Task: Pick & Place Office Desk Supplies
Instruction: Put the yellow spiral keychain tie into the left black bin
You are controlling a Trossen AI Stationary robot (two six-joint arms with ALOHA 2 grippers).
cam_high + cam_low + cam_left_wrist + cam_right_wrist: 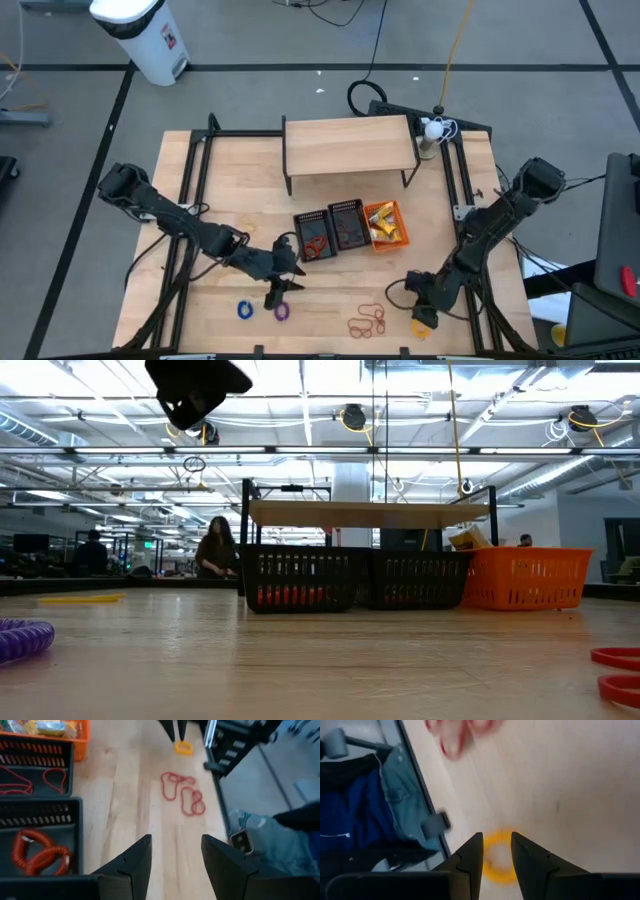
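My right gripper (424, 318) points down near the table's near right corner, at a yellow ring (498, 870). Its fingers (496, 837) are at the ring, with a narrow gap between them. My left gripper (283, 290) hangs open (175, 840) above the table in front of the black baskets and holds nothing. Red elastic loops (367, 320) lie between the two grippers. A blue ring (245, 310) and a purple ring (281, 311) lie by the near edge, beside the left gripper. My right gripper comes at the yellow ring (183, 747) from above, pointing down, one finger on each side of it. I cannot tell whether the fingers touch it.
Two black baskets (312, 232) (347, 222) and an orange basket (386, 222) stand in a row mid-table; one black basket holds red coils (40, 857), the other red loops (30, 777). A wooden shelf (350, 145) stands behind them. People (215, 548) show beyond the table.
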